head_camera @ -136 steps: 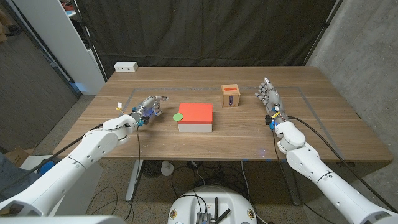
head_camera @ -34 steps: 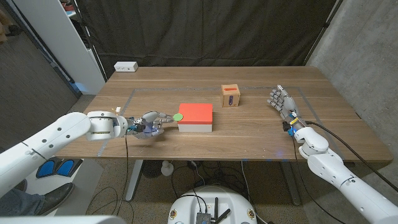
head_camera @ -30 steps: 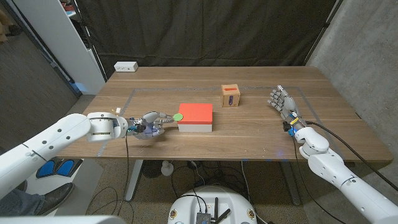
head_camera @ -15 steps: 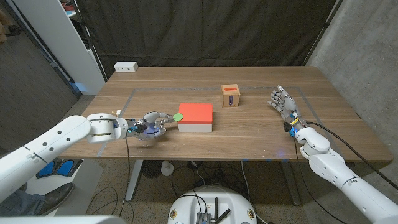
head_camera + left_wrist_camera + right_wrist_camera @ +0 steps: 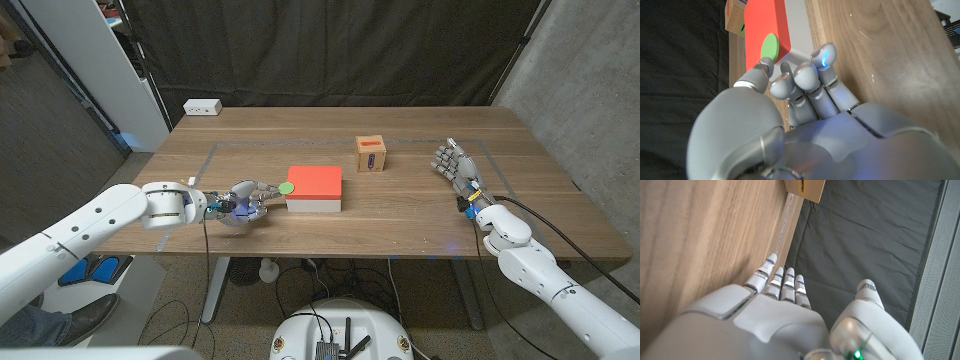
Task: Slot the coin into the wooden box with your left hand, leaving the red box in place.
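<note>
A green coin [image 5: 286, 187] lies on the top left corner of the red box [image 5: 316, 181], which has white sides and stands mid-table. My left hand [image 5: 243, 202] is just left of that box, fingers half curled and apart; in the left wrist view the thumb tip [image 5: 760, 68] reaches the edge of the coin [image 5: 769, 47] while the other fingers [image 5: 805, 77] sit by the box's white side. The small wooden box [image 5: 371, 154] stands behind and right of the red box. My right hand [image 5: 455, 167] stands at the right with straight, spread fingers, holding nothing.
A white power strip [image 5: 202, 106] lies at the table's back left corner. A grey tape line [image 5: 240, 144] marks a rectangle on the wooden table. In the right wrist view the wooden box [image 5: 805, 187] lies beyond my right hand [image 5: 780, 315].
Since 4.5 s ago my left hand came round to the red box's left side and my right hand moved right. In the last second the left hand crept slightly closer to the coin.
</note>
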You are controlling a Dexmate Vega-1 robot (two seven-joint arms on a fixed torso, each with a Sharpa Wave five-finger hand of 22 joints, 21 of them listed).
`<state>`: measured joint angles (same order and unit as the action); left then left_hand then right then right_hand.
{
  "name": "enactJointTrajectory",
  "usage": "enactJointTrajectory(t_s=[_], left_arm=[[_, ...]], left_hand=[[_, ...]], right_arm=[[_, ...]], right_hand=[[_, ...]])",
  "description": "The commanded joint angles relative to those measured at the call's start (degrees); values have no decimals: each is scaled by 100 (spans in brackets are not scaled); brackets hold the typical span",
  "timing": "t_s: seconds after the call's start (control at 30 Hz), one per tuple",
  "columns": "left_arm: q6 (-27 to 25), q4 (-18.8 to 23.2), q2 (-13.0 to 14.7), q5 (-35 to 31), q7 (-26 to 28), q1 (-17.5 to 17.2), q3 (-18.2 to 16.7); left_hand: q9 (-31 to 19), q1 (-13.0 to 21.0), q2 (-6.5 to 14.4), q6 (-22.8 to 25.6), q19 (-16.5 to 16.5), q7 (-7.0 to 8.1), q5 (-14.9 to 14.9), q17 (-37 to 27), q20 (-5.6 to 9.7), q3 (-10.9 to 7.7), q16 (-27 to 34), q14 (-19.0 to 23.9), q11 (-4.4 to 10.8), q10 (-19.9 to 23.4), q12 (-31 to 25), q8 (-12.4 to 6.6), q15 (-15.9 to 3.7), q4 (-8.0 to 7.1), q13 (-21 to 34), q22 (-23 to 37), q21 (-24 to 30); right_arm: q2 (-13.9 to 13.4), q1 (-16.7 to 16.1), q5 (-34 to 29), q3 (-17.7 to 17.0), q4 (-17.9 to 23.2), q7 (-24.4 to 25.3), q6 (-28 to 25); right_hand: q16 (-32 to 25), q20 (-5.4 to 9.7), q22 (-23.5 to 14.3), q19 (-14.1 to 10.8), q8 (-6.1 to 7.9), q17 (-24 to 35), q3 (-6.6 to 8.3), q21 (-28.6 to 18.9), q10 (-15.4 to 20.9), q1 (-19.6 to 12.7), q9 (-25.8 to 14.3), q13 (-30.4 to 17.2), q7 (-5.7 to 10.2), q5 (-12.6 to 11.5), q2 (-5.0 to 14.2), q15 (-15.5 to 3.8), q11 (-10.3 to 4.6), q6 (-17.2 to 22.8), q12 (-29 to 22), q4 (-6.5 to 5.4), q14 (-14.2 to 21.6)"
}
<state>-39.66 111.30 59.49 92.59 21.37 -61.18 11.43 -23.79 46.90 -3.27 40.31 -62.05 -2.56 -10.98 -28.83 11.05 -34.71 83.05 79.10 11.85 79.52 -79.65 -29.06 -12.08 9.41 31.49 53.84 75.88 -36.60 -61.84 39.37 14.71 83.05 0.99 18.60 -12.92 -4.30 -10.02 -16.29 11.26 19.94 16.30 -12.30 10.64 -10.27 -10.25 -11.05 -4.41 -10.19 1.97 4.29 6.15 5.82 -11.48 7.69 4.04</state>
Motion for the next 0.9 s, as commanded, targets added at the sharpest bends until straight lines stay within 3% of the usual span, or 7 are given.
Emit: enactJointTrajectory(t_s=[0.03,0.9], left_arm=[[-9,-19,-12,-105,-110,108,92],[-72,4,-56,-173,-100,248,218]], left_hand=[[16,-33,-8,81,-58,18,3,-16,123,-46,-12,20,-7,47,3,-65,4,20,42,-21,6],[67,-91,6,114,9,29,-2,-48,122,-78,-57,10,-9,32,71,-135,1,13,119,-124,42]], right_arm=[[-12,-31,-13,-17,24,52,-12],[-56,-147,15,-92,95,125,-33]], right_hand=[[-42,-2,-7,-40,10,5,11,11,51,-3,-29,-25,6,3,56,27,-6,51,-44,32,36],[-47,-14,-8,-53,7,2,9,30,67,-10,-30,-27,14,3,63,23,-22,68,-40,36,57]])
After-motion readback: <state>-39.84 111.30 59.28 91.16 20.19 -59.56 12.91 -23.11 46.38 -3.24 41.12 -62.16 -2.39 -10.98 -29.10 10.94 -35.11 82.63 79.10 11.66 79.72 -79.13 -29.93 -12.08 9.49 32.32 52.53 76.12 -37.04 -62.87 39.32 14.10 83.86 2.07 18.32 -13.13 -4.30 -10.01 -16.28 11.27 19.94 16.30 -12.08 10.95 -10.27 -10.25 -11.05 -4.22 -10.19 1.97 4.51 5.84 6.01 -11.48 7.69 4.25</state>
